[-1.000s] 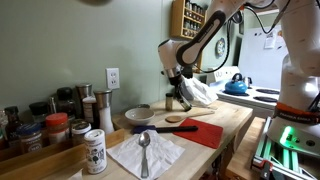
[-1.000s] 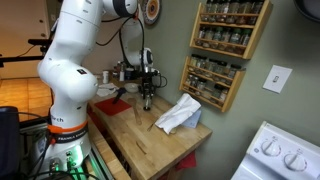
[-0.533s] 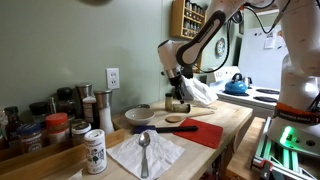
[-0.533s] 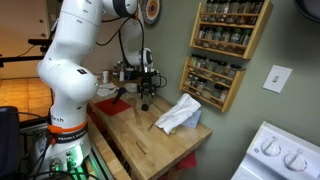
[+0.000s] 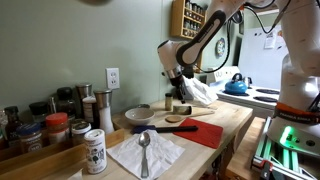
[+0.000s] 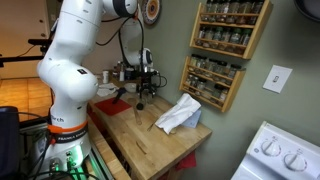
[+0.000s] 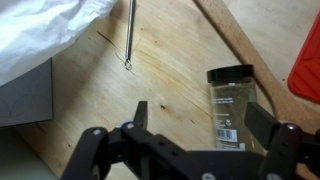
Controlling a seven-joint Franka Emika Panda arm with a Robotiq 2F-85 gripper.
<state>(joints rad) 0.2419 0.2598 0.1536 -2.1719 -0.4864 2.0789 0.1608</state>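
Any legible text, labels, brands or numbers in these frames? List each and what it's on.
Nothing is legible in any view.
Label on the black-lidded jar, wrist view: small print, too blurred to read.
Label on the white shaker: dark print, too small to read.
Labels on the spice rack jars: too small to read.

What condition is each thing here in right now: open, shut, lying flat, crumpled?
gripper: open, spread wide, gripping nothing.
jar: black lid on, resting on the wooden counter between the open jaws, not clamped.
metal spoon: lying flat on the napkin.
napkin: spread out flat.
white cloth: crumpled in a heap.
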